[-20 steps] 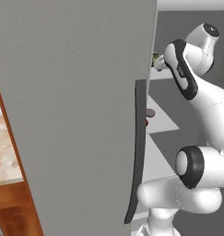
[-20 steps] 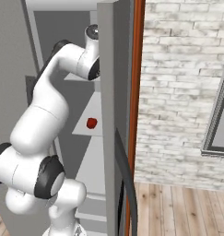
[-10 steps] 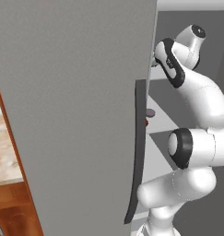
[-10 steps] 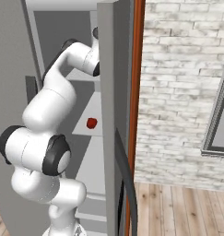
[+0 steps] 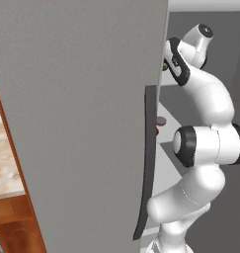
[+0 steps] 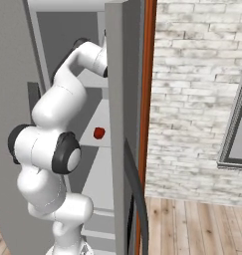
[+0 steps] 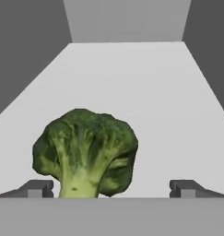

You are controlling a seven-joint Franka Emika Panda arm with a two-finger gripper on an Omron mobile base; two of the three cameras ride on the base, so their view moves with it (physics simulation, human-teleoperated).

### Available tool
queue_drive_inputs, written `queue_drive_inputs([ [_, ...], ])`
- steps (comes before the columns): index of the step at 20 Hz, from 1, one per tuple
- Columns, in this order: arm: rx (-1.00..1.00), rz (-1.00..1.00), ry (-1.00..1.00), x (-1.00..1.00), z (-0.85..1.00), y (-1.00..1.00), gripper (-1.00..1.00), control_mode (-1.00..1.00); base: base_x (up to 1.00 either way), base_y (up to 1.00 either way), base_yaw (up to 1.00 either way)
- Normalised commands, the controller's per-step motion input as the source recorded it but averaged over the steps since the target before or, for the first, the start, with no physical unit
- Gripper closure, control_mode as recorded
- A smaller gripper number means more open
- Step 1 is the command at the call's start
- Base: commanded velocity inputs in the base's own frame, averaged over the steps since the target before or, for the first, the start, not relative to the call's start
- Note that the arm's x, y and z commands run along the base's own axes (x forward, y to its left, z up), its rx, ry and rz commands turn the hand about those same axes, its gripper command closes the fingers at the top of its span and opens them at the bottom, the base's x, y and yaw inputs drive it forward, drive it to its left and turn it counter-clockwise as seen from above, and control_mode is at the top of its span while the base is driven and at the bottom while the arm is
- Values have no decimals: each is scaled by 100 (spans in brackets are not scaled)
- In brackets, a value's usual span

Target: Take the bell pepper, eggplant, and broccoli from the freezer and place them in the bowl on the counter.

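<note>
Risks knocking the broccoli [image 7: 85, 152] aside on the freezer [image 5: 82, 123] shelf (gripper [image 7: 111, 188] spread wide, nothing pinched), since it sits off-centre toward one fingertip.

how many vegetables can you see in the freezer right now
3. The broccoli sits on an upper shelf just ahead of the open tool. The bell pepper lies on a lower shelf, the eggplant near it. The door may hide more.

base views: flank freezer [image 5: 82, 99] interior | hand view: close on shelf [image 7: 132, 92]

One broccoli [image 7: 85, 150], one bell pepper [image 6: 98, 133], perhaps one eggplant [image 5: 161, 120]
</note>
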Motion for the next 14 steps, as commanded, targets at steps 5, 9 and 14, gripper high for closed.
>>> queue_drive_inputs([
  [5, 0, 0, 0, 12, -11, 1, -100, -100, 0, 0, 0],
  [9, 0, 0, 0, 3, -17, 3, 100, -100, 0, 0, 0],
  [14, 0, 0, 0, 1, -6, 1, 100, -100, 0, 0, 0],
])
